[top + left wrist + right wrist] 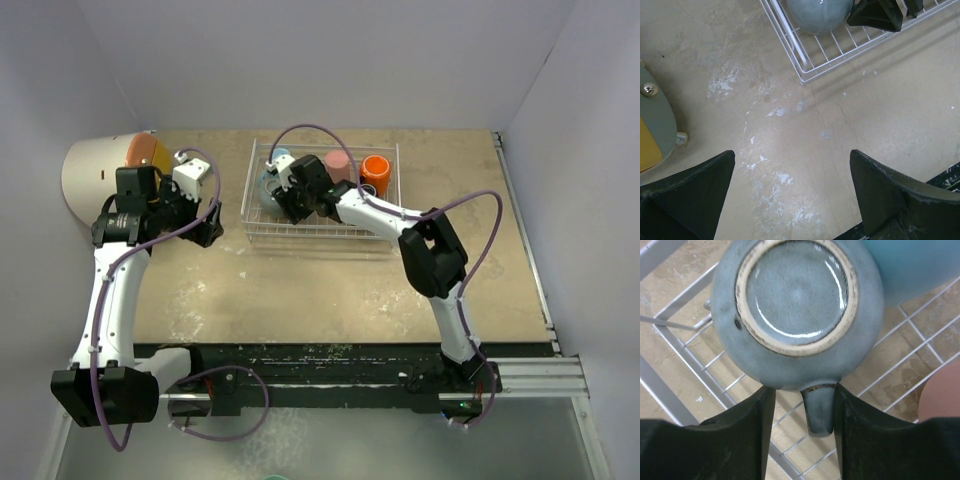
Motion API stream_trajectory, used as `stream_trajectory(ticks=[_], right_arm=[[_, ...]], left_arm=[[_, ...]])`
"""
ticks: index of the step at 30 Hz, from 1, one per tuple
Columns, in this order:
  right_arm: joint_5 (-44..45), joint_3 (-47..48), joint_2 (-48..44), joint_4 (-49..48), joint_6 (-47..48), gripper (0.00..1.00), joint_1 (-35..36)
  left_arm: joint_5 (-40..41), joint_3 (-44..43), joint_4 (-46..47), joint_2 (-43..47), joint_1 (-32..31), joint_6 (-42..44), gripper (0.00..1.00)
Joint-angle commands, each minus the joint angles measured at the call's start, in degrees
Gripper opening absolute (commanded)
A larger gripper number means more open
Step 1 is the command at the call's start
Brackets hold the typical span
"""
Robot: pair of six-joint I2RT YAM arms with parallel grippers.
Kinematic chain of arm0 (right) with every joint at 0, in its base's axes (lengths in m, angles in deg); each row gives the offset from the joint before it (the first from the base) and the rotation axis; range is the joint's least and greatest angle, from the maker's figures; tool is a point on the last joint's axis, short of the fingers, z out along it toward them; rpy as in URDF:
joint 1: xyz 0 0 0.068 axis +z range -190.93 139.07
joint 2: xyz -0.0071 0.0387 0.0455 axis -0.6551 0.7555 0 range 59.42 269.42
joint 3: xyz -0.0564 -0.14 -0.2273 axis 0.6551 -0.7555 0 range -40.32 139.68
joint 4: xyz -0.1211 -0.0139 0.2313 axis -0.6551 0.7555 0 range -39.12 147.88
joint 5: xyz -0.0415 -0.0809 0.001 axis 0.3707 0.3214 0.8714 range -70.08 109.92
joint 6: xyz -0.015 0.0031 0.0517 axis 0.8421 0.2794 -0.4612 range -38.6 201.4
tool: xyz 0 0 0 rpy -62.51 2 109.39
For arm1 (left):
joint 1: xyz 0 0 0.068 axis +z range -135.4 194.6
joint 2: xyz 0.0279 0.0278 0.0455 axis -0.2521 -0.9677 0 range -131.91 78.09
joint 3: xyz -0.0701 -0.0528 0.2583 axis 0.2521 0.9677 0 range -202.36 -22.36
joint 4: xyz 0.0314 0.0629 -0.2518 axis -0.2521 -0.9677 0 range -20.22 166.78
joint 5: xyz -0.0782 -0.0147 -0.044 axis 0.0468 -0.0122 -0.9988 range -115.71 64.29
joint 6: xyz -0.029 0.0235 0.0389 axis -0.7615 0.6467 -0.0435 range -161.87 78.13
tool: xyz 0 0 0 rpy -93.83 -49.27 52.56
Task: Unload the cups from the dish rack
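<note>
Soft, even light from above; pictures mostly sharp.
White glare arcs over the glazed base of the grey-teal mug (797, 295); the rack (795, 55) throws a faint shadow on the table (840, 130) beside its rim; the walls (300, 60) look washed pale.

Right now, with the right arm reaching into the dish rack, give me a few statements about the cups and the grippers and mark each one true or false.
1. The grey-teal mug sits bottom up in the dish rack. True.
2. The right gripper has a finger on each side of that mug's handle. True.
3. The left gripper holds the orange mug. False: it is open over the bare table, holding nothing.
4. The orange mug stands outside the rack. False: it is inside, at the rack's right end.
5. The pink tumbler is in the rack. True.
</note>
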Motion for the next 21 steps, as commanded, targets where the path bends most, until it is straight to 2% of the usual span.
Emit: stream_trajectory(ticks=[1, 7, 10, 16, 21], right_arm=[[0.34, -3.70, -4.41, -3.84, 0.95, 0.46, -0.13], [1.91, -5.57, -7.21, -5.26, 1.08, 0.26, -0.01], [1.81, -5.42, -10.12, -5.36, 0.10, 0.02, 0.00], [0.46, -5.16, -17.80, -5.68, -4.69, 0.00, 0.12], [-3.85, -4.60, -23.45, -5.10, -11.97, 0.00, 0.04]], left_arm=[[-1.20, -0.07, 0.69, 0.37, 0.21, 0.66, 0.99], [-1.93, -0.09, 1.71, 1.48, 0.21, -0.32, 1.00], [-2.88, 0.58, 2.91, 2.02, 0.12, -0.76, 0.99], [-8.11, 2.37, 5.03, 5.58, 0.12, 3.54, 0.99], [-13.00, 6.18, 9.67, 12.84, 0.08, 9.93, 0.99]])
